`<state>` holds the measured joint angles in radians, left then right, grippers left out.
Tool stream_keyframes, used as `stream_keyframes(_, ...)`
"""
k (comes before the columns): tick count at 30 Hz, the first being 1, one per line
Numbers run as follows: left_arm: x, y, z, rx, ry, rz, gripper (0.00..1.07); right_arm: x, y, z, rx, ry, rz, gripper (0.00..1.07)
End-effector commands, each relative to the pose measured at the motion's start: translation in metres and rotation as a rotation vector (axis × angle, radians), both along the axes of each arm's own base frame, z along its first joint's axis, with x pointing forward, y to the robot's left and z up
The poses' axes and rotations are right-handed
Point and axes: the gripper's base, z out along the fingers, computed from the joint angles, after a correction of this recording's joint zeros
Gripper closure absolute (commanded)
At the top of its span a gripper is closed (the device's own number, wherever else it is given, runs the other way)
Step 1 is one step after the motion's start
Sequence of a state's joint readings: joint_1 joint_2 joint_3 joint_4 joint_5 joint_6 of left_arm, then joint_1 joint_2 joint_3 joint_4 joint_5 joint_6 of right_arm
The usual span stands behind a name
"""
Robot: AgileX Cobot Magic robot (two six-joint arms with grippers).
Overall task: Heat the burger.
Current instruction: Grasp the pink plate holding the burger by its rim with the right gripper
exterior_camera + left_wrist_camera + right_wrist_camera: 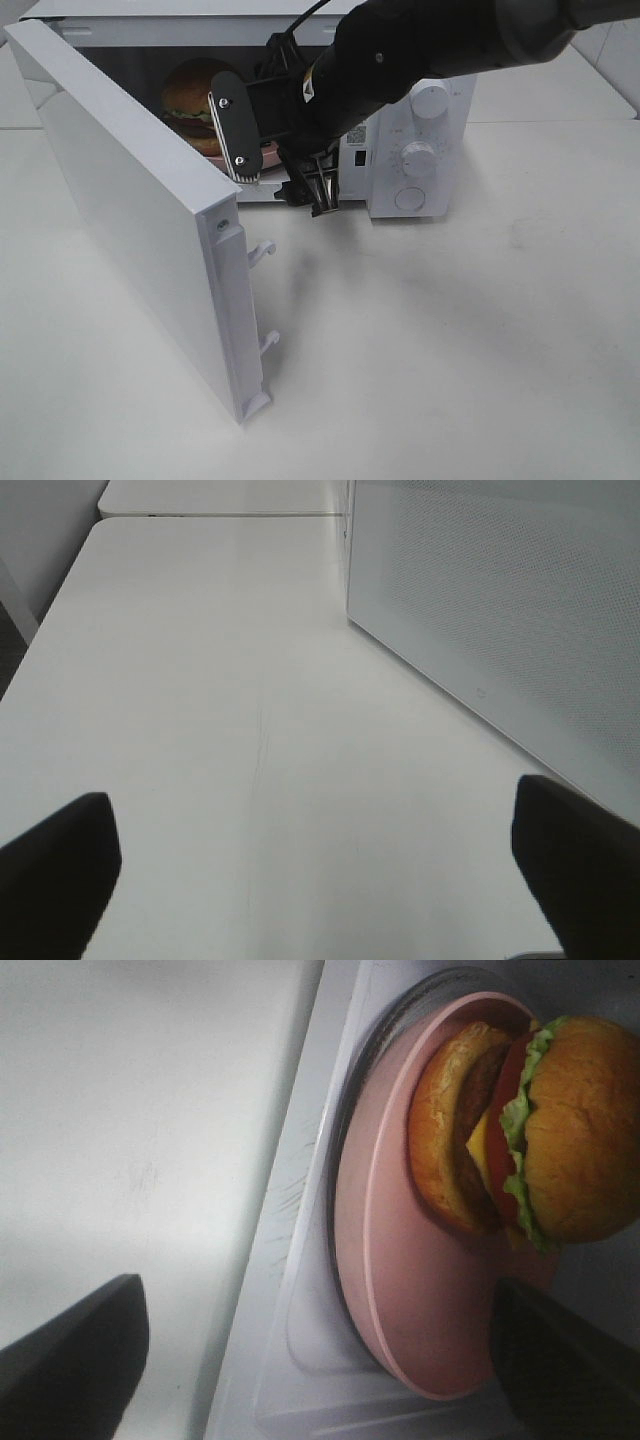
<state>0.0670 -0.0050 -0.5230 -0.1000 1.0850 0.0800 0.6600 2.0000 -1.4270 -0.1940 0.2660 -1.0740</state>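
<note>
The burger (186, 100) sits on a round pink plate (207, 146) inside the white microwave, whose door (130, 200) stands wide open to the left. The right wrist view shows the burger (560, 1130) on the plate (400, 1290), on the glass turntable. My right gripper (312, 192) hangs at the microwave's front opening, open and empty, just outside the plate; its fingers (75, 1360) are spread wide. My left gripper (315, 880) is open and empty over the bare table beside the door's outer face (500, 610). It is out of the exterior view.
The microwave's control panel has two knobs (430, 100) (418, 157) and a round button (410, 197) to the right of the opening. The door's latch hooks (262, 250) stick out at its free edge. The white table (450, 350) spreads out in front.
</note>
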Motion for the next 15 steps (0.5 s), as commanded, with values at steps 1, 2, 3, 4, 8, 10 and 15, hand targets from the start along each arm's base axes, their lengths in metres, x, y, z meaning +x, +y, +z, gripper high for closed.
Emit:
stream_keyframes(1,0.000,0.000,0.000,-0.006,-0.014,0.001,0.07,0.010,0.012,-0.012,0.025,0.016,-0.024,0.19)
stream_keyframes(2,0.000,0.000,0.000,-0.006,-0.014,0.001,0.07,0.010,0.012,-0.012,0.025,0.016,-0.024,0.19)
stream_keyframes(3,0.000,0.000,0.000,-0.006,-0.014,0.001,0.07,0.012,0.013,-0.013,0.028,0.013,-0.025,0.19)
stream_keyframes(4,0.000,0.000,0.000,-0.006,-0.014,0.001,0.07,0.017,0.017,-0.017,0.029,0.013,-0.025,0.19)
stream_keyframes(8,0.000,0.000,0.000,-0.006,-0.014,0.001,0.07,0.023,0.021,-0.022,0.028,0.021,-0.034,0.20)
stream_keyframes(10,0.000,0.000,0.000,-0.006,-0.014,0.001,0.07,0.028,0.025,-0.024,0.033,0.027,-0.046,0.20)
stream_keyframes(15,0.000,0.000,0.000,-0.006,-0.014,0.001,0.07,0.040,0.032,-0.030,0.045,0.049,-0.088,0.20)
